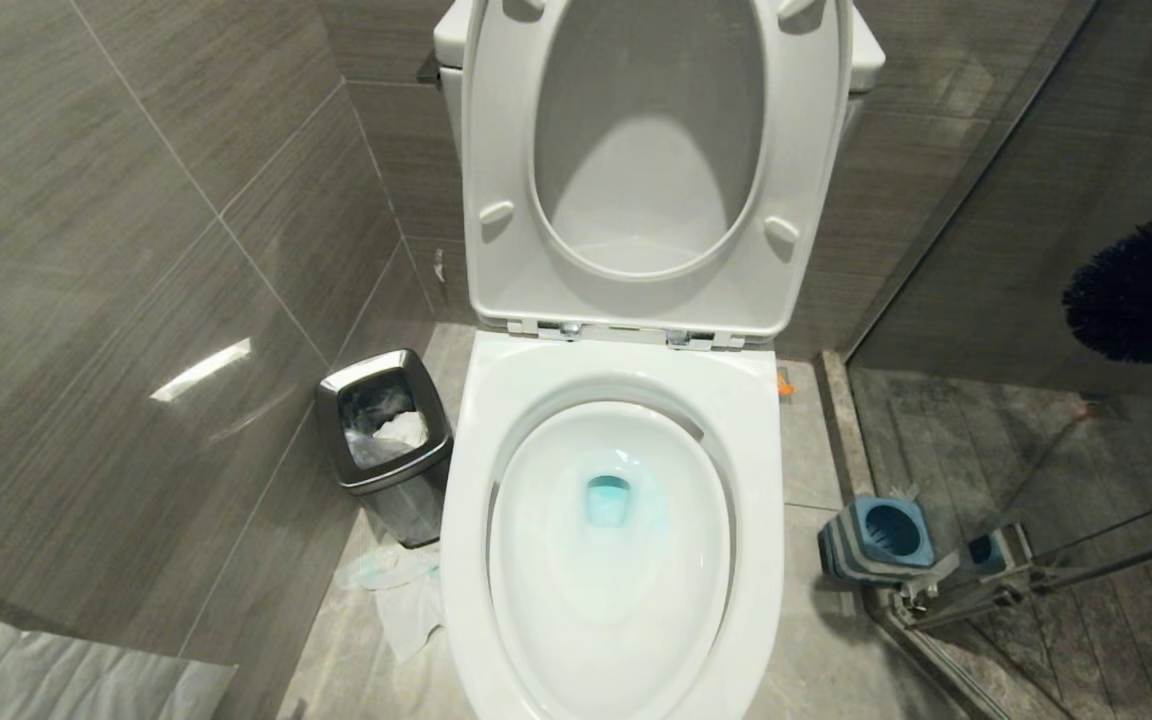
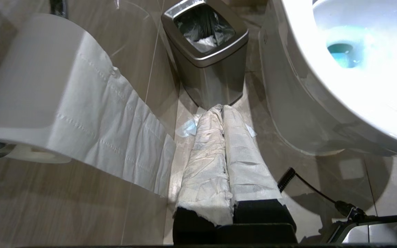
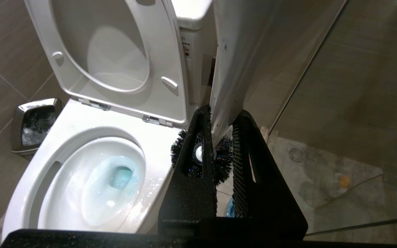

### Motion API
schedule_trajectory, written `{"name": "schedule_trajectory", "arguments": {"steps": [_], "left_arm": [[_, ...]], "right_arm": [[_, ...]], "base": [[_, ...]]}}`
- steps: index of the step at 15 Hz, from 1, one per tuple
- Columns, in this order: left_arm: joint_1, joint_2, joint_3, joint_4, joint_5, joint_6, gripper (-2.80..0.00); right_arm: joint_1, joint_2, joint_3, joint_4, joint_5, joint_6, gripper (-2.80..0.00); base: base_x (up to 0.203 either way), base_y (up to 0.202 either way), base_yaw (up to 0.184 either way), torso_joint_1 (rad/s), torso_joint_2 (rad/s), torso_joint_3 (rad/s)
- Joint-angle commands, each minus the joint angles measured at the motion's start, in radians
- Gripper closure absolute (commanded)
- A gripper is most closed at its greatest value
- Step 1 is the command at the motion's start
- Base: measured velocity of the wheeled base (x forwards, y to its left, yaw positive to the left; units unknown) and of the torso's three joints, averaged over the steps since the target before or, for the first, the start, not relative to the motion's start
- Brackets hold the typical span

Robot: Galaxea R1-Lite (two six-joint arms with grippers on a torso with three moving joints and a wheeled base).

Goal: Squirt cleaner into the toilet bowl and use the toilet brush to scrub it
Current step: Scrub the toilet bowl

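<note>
Toilet brush [image 3: 226, 69] is up in the air on the right side of the toilet bowl [image 1: 496, 420], not in it. Right hand [image 3: 223, 137] has its two black fingers pinching the white handle, which runs lengthwise away from the wrist camera and down, with the round black bristle head [image 3: 224, 160] at the far low end, just past the bowl's right rim. In the head view only that bristle head [image 1: 1151, 285] shows, as a dark fuzzy blob at the right edge in front of the glass shower panel [image 1: 1036, 150].

One toilet, seat and lid [image 1: 636, 150] both flipped up against the tank. Inside the bowl there's water with the cleaner [image 1: 608, 500], teal-blue, pooled at the drain, with a paler blue wash spreading around it.

One brush holder [image 1: 881, 535], blue and grey, sits on the floor right of the toilet by the glass door's corner, with nothing in its round well.

One steel waste bin [image 1: 386, 440] on the floor to the left, between wall and toilet, black liner inside with some white crumpled paper in it. A few bits of tissue [image 1: 406, 590] lie on the floor just in front of it.

Left hand [image 2: 223, 113] hangs low on that side, its two fingers wrapped in white paper and pressed together, pointing at the bin's base. One toilet paper roll [image 2: 29, 89] hangs by it, with a tail of sheets trailing off.
</note>
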Motion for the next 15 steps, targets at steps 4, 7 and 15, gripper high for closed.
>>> {"name": "schedule_trajectory", "arguments": {"steps": [4,7,15], "left_arm": [[0.0,0.002,0.001,-0.002,0.006,-0.017,0.0],[0.0,0.002,0.002,-0.002,0.009,-0.05,0.0],[0.0,0.001,0.002,-0.003,0.011,-0.081,0.0]], "right_arm": [[0.001,0.065,-0.012,-0.002,0.015,-0.002,0.0],[0.031,0.149,-0.044,-0.004,0.012,-0.012,0.0],[0.436,0.527,-0.362,0.019,-0.047,0.01,0.0]], "base": [[0.0,0.0,0.0,0.002,0.0,0.174],[0.0,0.0,0.0,-0.002,0.0,0.029],[0.0,0.0,0.0,0.0,0.0,0.0]]}}
